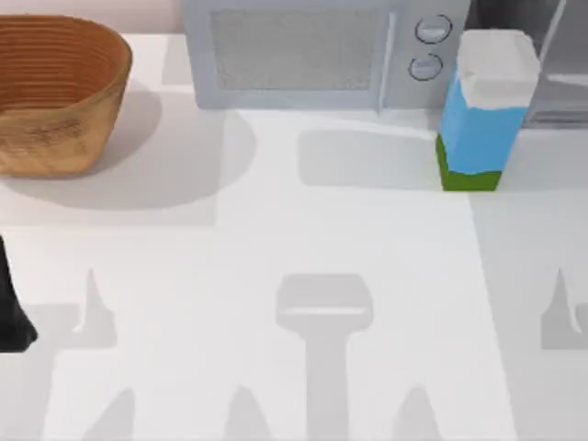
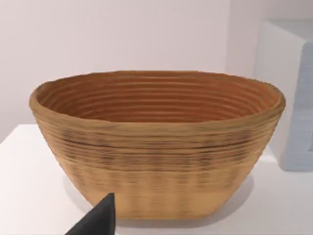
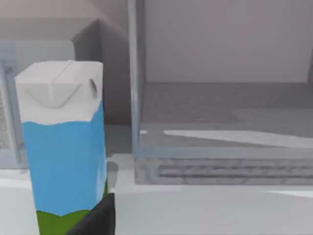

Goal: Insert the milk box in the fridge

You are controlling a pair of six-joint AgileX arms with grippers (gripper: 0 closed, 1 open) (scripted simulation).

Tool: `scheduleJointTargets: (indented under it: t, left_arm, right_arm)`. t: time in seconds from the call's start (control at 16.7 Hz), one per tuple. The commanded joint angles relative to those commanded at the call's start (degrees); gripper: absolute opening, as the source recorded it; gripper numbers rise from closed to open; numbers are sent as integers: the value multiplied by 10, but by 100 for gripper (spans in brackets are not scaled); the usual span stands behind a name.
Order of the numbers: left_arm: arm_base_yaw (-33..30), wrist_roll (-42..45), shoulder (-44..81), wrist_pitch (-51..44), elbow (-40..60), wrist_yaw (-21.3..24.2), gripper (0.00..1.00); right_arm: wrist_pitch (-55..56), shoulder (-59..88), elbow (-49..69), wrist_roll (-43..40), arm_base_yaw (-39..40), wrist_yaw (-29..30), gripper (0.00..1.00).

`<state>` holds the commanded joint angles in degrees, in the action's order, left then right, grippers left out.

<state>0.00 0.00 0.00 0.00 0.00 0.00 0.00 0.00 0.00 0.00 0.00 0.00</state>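
Two arms, one carton, no contact yet: nothing of the task is done, and the whole sequence of grasping, lifting and inserting remains. Near edge of the table [image 1: 276,276]: bare surface. Left gripper [image 1: 14,317], parked at the table's left edge, jaw state cannot be told. Right gripper [image 3: 98,218], a dark fingertip low in the right wrist view just before the carton; whether its jaws are apart or together cannot be told. Far right of the table: milk box [image 1: 482,110], upright, free-standing, unheld; white gabled top, sky-blue body, green band at the base. It stands just in front of the microwave [image 1: 303,55] on its knob side, beside the fridge [image 3: 220,127]. Fridge at the far right corner, grey, door open, interior floor apparently bare. Far left corner: woven basket [image 1: 55,92].
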Motion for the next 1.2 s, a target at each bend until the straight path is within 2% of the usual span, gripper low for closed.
scheduleJointTargets:
  t: [0.24, 0.48, 0.72, 1.2]
  left_arm:
    - [0, 0, 0, 0, 0, 0, 100]
    - [0, 0, 0, 0, 0, 0, 100]
    - [0, 0, 0, 0, 0, 0, 100]
    - [0, 0, 0, 0, 0, 0, 100]
  right_arm:
    - [16, 16, 13, 0, 0, 9, 100]
    - [89, 121, 64, 2, 17, 37, 100]
    - [189, 315, 129, 11, 57, 68, 100]
    - [422, 794, 279, 41, 142, 151, 100]
